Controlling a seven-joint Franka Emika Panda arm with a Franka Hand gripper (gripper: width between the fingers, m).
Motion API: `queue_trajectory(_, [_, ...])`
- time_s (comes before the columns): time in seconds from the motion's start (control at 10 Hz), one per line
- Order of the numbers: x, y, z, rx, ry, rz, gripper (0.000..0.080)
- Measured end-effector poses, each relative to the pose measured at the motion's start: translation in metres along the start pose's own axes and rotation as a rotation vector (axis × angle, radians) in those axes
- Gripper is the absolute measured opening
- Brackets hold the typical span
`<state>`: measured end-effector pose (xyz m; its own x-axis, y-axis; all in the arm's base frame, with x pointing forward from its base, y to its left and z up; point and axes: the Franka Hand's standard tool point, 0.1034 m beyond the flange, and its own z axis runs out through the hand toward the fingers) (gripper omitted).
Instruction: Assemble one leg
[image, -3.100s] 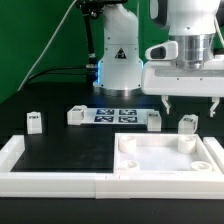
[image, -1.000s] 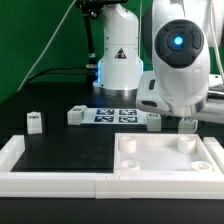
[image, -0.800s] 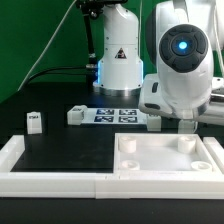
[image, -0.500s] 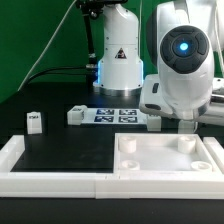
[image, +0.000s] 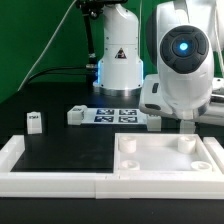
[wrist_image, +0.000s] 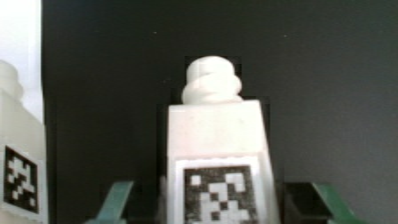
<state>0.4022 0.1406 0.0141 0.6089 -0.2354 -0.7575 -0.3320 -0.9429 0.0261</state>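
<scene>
In the wrist view a white leg (wrist_image: 221, 140) with a black-and-white tag and a rounded peg end stands between my two green-tinted fingers (wrist_image: 121, 200). My gripper (wrist_image: 221, 205) is closed on the leg. A second leg (wrist_image: 18, 150) shows at the picture's edge. In the exterior view my gripper (image: 186, 120) is low behind the white tabletop (image: 135, 160), around the leg at the right (image: 187, 126), mostly hidden by the arm. Other legs stand at the left (image: 34, 122), the centre left (image: 74, 115) and the centre right (image: 155, 120).
The marker board (image: 115, 115) lies flat behind the tabletop, in front of the robot base (image: 118, 60). A white L-shaped fence (image: 50, 180) runs along the front and the exterior view's left of the black table.
Since 3.1 s ago the arm has come down and turned over the leg at the exterior view's right. In the last second it has hardly moved.
</scene>
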Motion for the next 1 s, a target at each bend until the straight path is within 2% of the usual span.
queue_trajectory(0.3, [-0.002, 0.000, -0.002, -0.002, -0.002, 0.000, 0.0288])
queue_trajectory(0.6, [-0.026, -0.002, -0.037, 0.002, 0.015, -0.013, 0.0290])
queue_trajectory(0.7, [-0.035, -0.001, -0.053, 0.005, 0.003, -0.033, 0.0290])
queue_trajectory(0.8, [-0.036, -0.001, -0.067, 0.018, 0.015, -0.041, 0.0290])
queue_trajectory(0.9, [-0.038, -0.001, -0.076, 0.026, 0.035, -0.049, 0.0290])
queue_trajectory(1.0, [-0.036, -0.002, -0.073, 0.027, 0.044, -0.049, 0.0290])
